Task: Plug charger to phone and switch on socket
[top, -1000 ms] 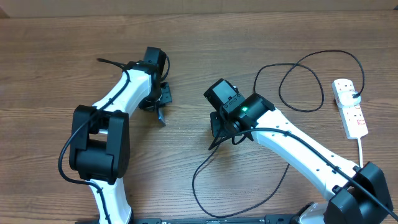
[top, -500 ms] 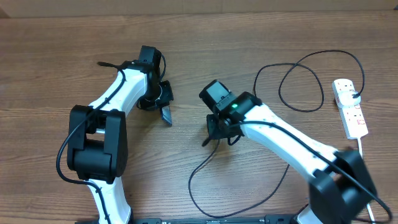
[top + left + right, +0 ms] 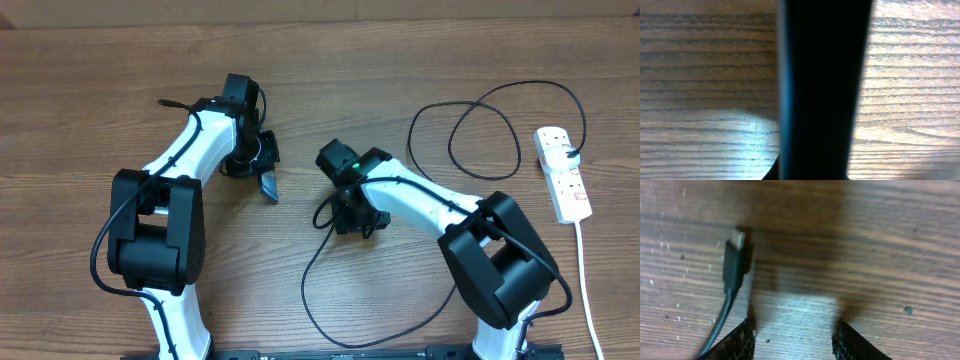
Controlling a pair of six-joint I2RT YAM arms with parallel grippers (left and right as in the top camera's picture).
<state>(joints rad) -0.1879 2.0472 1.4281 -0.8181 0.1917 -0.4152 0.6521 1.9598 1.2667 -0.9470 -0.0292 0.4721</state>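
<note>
My left gripper [image 3: 262, 172] is shut on the phone [image 3: 269, 186], which shows edge-on as a dark slab just above the table. In the left wrist view the phone [image 3: 825, 90] fills the middle as a dark band with a bluish left edge. My right gripper [image 3: 350, 218] is open and low over the wood. In the right wrist view its fingers [image 3: 795, 340] hold nothing, and the charger's connector tip [image 3: 735, 255] lies just left of the left finger. The black charger cable [image 3: 308, 290] loops toward the front, then back to the white socket [image 3: 565, 175] at the far right.
The socket's white cord [image 3: 585, 280] runs toward the front right edge. The charger cable makes more loops [image 3: 480, 130] at the back right. Both arm bases stand at the front edge.
My right arm has folded in and its gripper has come down, beside the connector. My left gripper moved slightly right with the phone, then stayed still.
</note>
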